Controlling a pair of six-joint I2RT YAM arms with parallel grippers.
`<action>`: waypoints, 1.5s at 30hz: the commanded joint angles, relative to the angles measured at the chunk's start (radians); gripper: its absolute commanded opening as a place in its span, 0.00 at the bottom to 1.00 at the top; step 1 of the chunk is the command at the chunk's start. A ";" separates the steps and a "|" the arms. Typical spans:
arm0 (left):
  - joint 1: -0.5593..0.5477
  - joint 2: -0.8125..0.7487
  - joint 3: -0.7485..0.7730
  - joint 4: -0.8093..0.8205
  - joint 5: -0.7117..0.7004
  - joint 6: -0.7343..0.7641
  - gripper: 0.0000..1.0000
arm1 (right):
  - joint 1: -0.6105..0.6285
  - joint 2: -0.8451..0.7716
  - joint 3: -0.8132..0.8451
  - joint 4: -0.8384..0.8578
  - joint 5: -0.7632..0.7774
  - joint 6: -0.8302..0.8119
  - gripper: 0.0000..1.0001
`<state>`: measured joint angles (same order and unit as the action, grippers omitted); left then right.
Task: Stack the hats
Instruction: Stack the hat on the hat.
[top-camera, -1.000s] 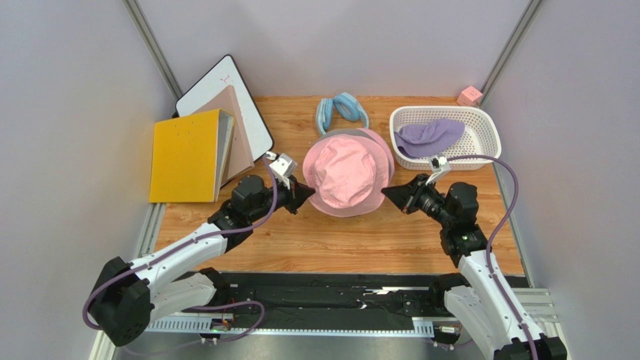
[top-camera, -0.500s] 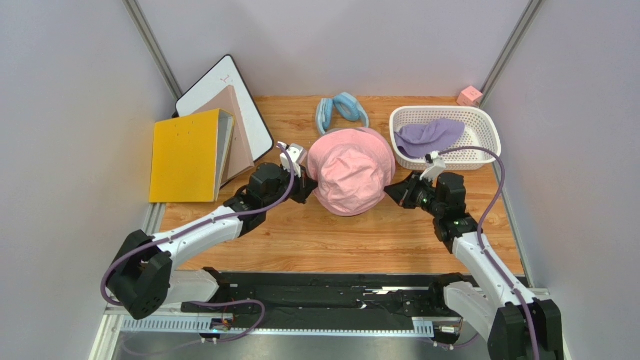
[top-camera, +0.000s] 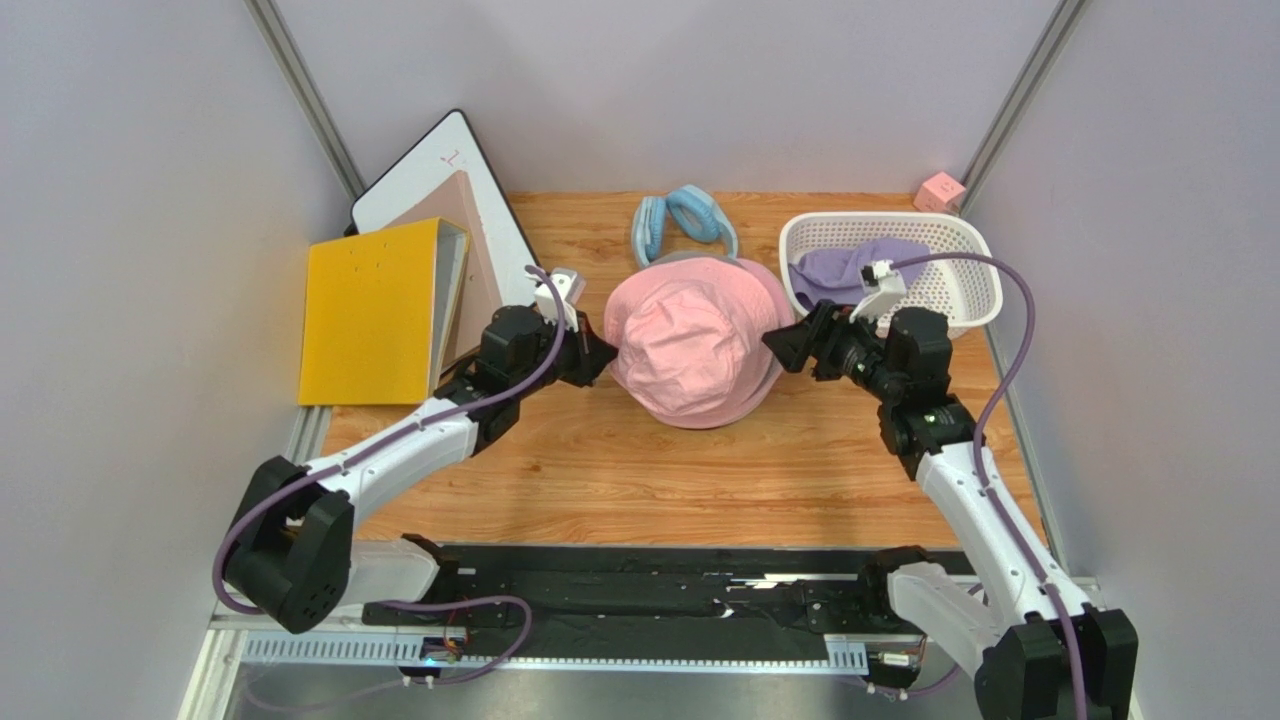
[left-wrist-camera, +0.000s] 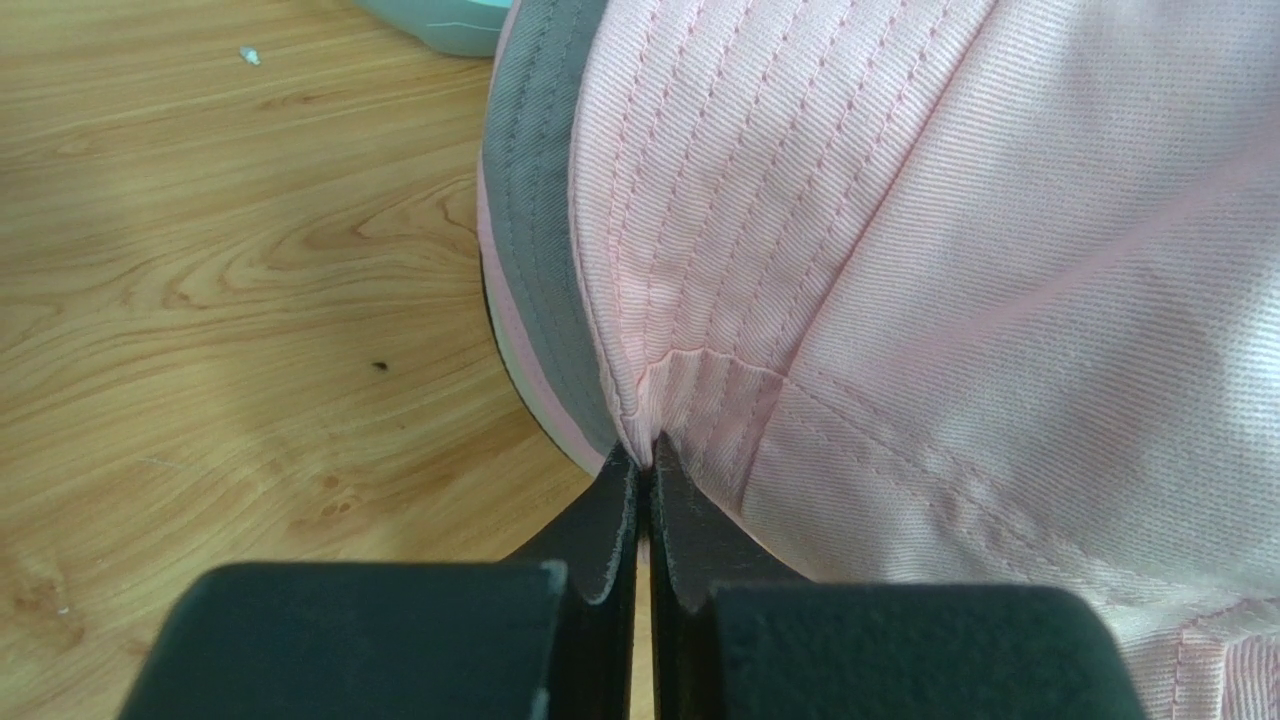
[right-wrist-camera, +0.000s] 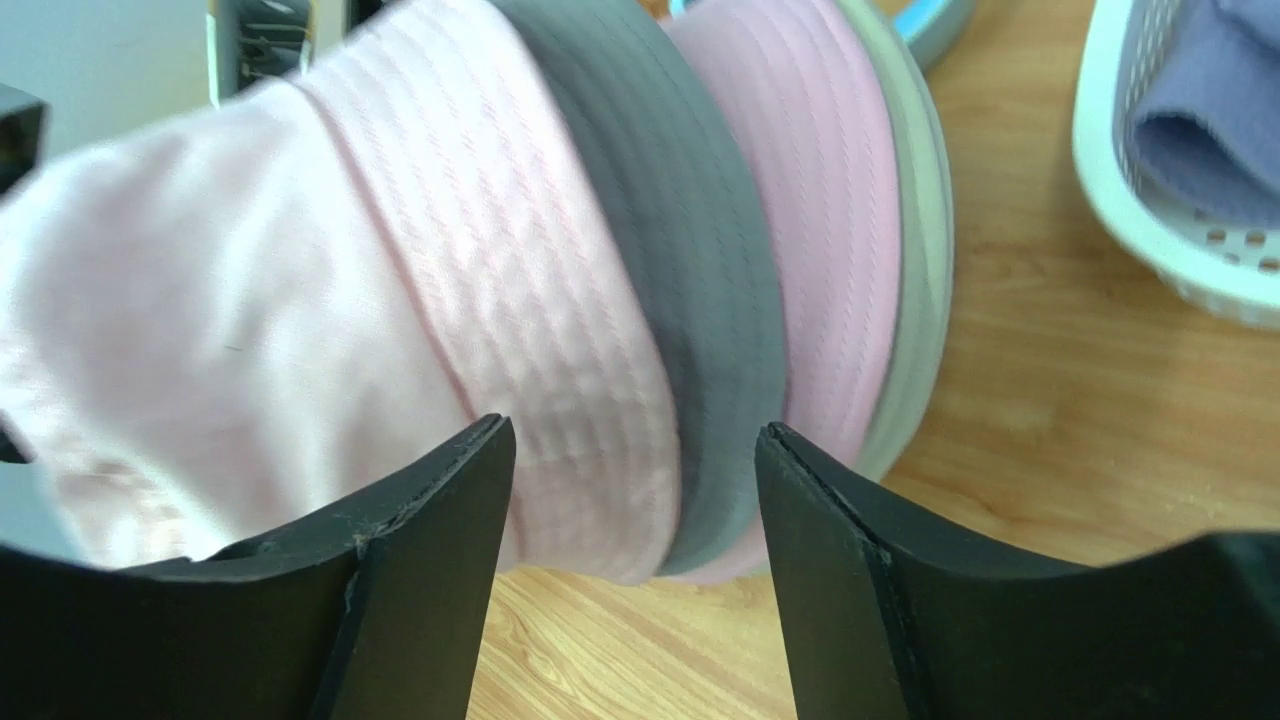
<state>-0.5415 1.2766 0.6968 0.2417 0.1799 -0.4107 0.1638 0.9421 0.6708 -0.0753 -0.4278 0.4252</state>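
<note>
Since half a second ago the right gripper (top-camera: 777, 348) has let go and spread its jaws, and both arms have carried their wrists a little toward the back of the table (top-camera: 661, 480), with the pink hat (top-camera: 691, 353) shifted slightly left. On the wooden table, the yellow binder (top-camera: 368, 315) stands at the far left, leaning against a white board (top-camera: 436, 168). At the back right sits the white basket (top-camera: 977, 278), with the lavender hat (top-camera: 842, 275) lying inside it. The pink hat rests crown up at the table's middle, on top of other hats: the right wrist view shows a grey brim (right-wrist-camera: 706, 270) under it, then another pink brim (right-wrist-camera: 819, 195) and a pale greyish one below that. The left gripper (left-wrist-camera: 649, 458) is clenched on the pink hat's brim at its left side, fabric pinched between the closed fingertips. The right gripper's fingers (right-wrist-camera: 436, 510) stand apart on either side of the stacked brim edges at the hat's right side, holding nothing. Behind the hat lies a pair of light blue headphones (top-camera: 684, 222), and a small pink cube (top-camera: 941, 191) sits at the far right corner.
</note>
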 joint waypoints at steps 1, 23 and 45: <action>0.011 0.007 0.041 -0.024 0.049 -0.002 0.00 | -0.007 -0.019 0.087 0.025 -0.041 -0.013 0.66; 0.020 0.040 0.118 -0.071 0.049 0.043 0.00 | -0.061 0.343 0.190 0.422 -0.437 0.096 0.33; 0.064 0.234 0.173 -0.070 -0.002 -0.046 0.00 | -0.081 0.451 0.219 0.092 0.030 -0.086 0.00</action>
<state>-0.5018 1.4559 0.8532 0.2134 0.2161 -0.4522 0.1017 1.3602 0.9108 0.1215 -0.5858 0.4274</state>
